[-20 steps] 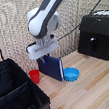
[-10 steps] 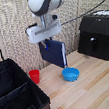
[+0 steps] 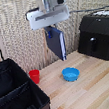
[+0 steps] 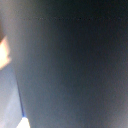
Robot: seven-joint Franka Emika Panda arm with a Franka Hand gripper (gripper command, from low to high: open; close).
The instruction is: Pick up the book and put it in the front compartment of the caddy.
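Observation:
The dark navy book [image 3: 56, 44] hangs upright in the air above the wooden table, its pale page edge facing the exterior view's right. My gripper [image 3: 50, 29] is shut on its top end, a blue-tipped finger showing against the cover. The black fabric caddy [image 3: 17, 99] with its dividers stands at the exterior view's lower left, well to the left of and below the book. In the wrist view the book [image 4: 75, 65] fills nearly the whole picture as a dark blurred surface.
A small red cup [image 3: 35, 76] stands just beside the caddy's far corner. A round blue bowl [image 3: 70, 74] sits on the table below the book. A black boxy appliance [image 3: 98, 35] with a handle is at the exterior view's right. A wicker wall lies behind.
The book has been lifted off the table and now hangs higher, well above the bowl. The arm rose with it.

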